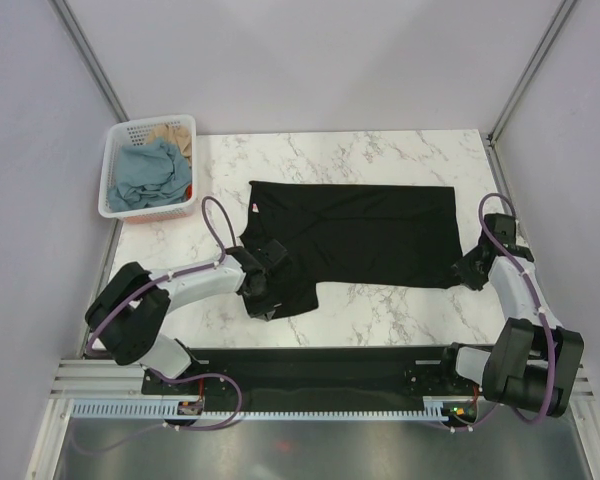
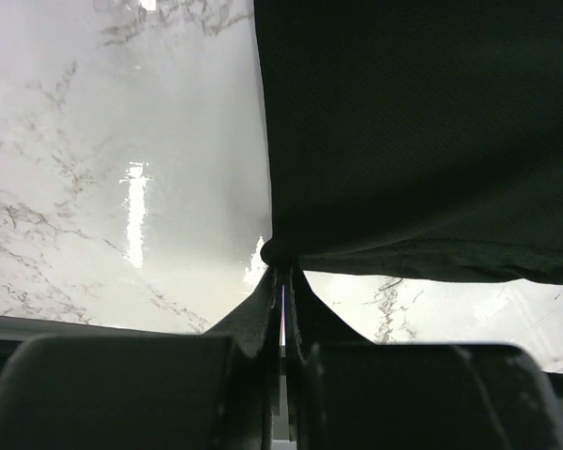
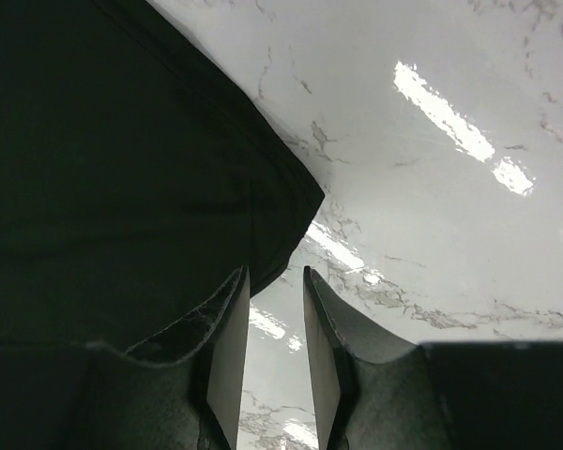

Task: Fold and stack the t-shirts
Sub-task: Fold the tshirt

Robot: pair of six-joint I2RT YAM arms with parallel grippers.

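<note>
A black t-shirt (image 1: 360,235) lies spread across the marble table, its pinkish neck label (image 1: 253,207) at the left end. My left gripper (image 1: 263,272) rests on the shirt's near-left part. In the left wrist view it (image 2: 283,267) is shut on a fold of the black fabric (image 2: 403,141). My right gripper (image 1: 461,272) sits at the shirt's near-right corner. In the right wrist view it (image 3: 274,272) is open, with bare table between the fingers and the shirt corner (image 3: 103,169) just beyond the left finger. A dusty blue shirt (image 1: 145,175) and a tan shirt (image 1: 175,135) lie in the basket.
The white slotted basket (image 1: 150,123) stands at the table's far left corner. Bare marble table (image 1: 380,150) shows beyond the shirt and along its near side. Grey walls and frame posts close in the left, right and back.
</note>
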